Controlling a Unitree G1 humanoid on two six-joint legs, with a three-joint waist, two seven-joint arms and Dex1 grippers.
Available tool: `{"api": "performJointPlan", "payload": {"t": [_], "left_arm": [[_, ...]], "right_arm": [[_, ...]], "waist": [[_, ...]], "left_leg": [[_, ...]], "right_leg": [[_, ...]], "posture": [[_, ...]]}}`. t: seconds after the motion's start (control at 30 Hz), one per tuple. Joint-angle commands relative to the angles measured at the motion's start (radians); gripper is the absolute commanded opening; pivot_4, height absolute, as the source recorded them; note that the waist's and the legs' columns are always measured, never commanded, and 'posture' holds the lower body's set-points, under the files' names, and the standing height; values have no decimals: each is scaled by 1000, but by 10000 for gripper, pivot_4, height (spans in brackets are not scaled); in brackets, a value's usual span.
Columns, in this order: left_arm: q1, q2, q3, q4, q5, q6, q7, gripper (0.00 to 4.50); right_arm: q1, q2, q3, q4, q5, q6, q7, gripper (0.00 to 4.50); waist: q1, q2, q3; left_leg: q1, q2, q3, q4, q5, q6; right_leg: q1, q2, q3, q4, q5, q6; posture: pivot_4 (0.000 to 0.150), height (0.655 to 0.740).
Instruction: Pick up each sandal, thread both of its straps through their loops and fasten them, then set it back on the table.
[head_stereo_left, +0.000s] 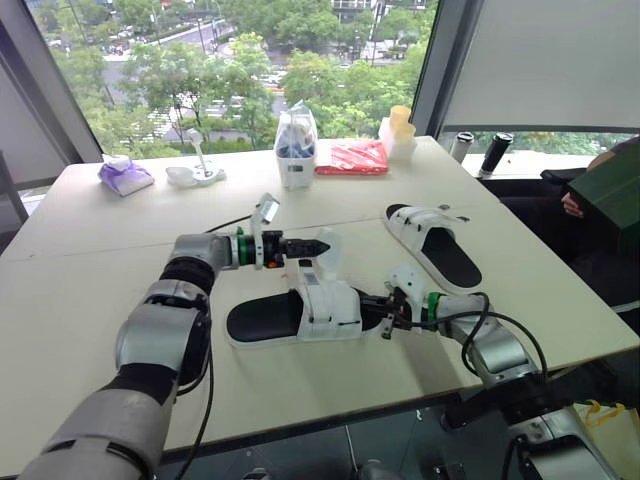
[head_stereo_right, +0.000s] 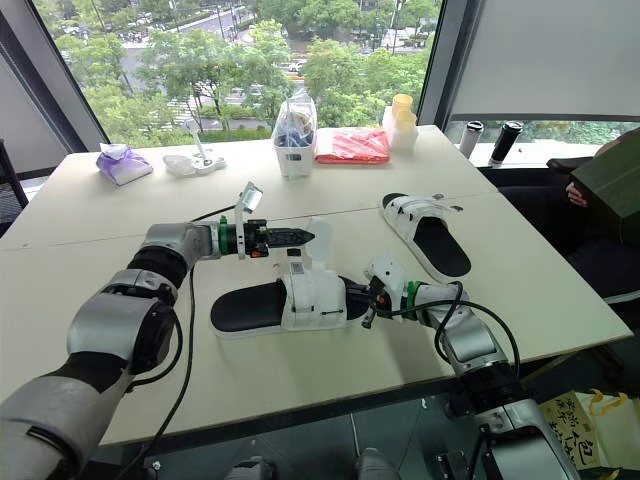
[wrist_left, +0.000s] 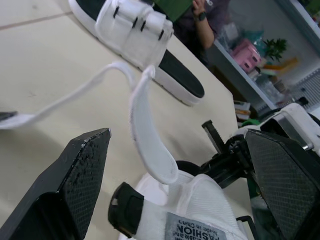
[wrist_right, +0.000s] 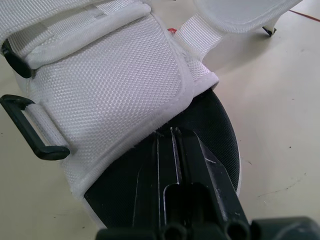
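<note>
The near sandal (head_stereo_left: 300, 315), white upper on a black sole, lies flat on the table in front of me. One of its straps (wrist_left: 150, 135) stands up loose, and my left gripper (head_stereo_left: 312, 245) hovers just above the upper, open, with that strap between its fingers (wrist_left: 82, 185) but untouched. My right gripper (head_stereo_left: 386, 320) is shut, its tips resting on the black insole (wrist_right: 210, 125) at the edge of the white upper, close to a black loop (wrist_right: 32, 135). The second sandal (head_stereo_left: 435, 240) lies further right on the table.
Along the far edge of the table (head_stereo_left: 80, 330) are a purple pouch (head_stereo_left: 125, 175), a white holder (head_stereo_left: 195, 175), a clear bag (head_stereo_left: 295, 140), a red packet (head_stereo_left: 352, 157) and stacked cups (head_stereo_left: 398, 130). A person (head_stereo_left: 600, 190) with a green box sits at the right.
</note>
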Motion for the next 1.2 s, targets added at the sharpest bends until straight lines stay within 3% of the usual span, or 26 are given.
{"api": "performJointPlan", "payload": {"t": [0.03,0.13,0.37,0.53,0.63,0.83,0.87,1.03,1.2], "left_arm": [[-46,-42,39,36,12,-25,50,44489],[-57,-87,98,67,-5,-60,137,44489],[-87,-183,402,129,-154,-142,570,44489],[-81,-204,474,134,-147,-191,659,44489],[-77,-212,489,135,-131,-222,685,35711],[-81,-208,504,136,-108,-226,685,3597],[-82,-207,499,136,-101,-226,680,671],[-110,-188,482,131,-65,-226,613,671],[-133,-172,310,106,93,-321,362,671]], "right_arm": [[26,12,20,-1,-20,6,-19,0],[30,16,23,-1,-21,3,-28,0],[14,37,49,17,-47,-14,-48,0],[30,53,58,-2,-66,-19,-75,0],[43,62,63,-14,-75,-20,-92,0],[70,72,66,-42,-84,-15,-119,0],[72,73,65,-43,-85,-15,-123,0],[74,76,62,-34,-89,-18,-127,0],[78,72,59,-29,-90,-23,-124,0]], "waist": [[1,0,0],[1,0,0],[0,-1,0],[-10,-1,0],[-17,-1,0],[-18,-1,0],[-18,-1,0],[-19,-1,0],[-18,0,0]], "left_leg": [[0,0,0,1,0,0],[0,0,0,3,0,0],[2,0,-1,6,0,0],[3,0,-1,6,0,0],[3,0,-1,6,0,-1],[4,0,0,5,0,-1],[4,0,0,5,0,-1],[4,0,0,6,0,-1],[4,0,0,6,0,-1]], "right_leg": [[0,0,0,0,0,0],[1,0,0,1,-1,2],[1,0,0,7,-2,4],[1,0,0,9,-2,4],[2,0,0,9,-2,4],[2,0,0,9,-2,4],[2,0,0,9,-2,4],[2,0,0,9,-2,4],[2,0,0,9,-2,3]], "posture": [[1500,7400],[1500,7400],[1500,7400],[1500,7400],[1500,7400],[1500,7400],[1500,7400],[1500,7400],[1500,7400]]}}
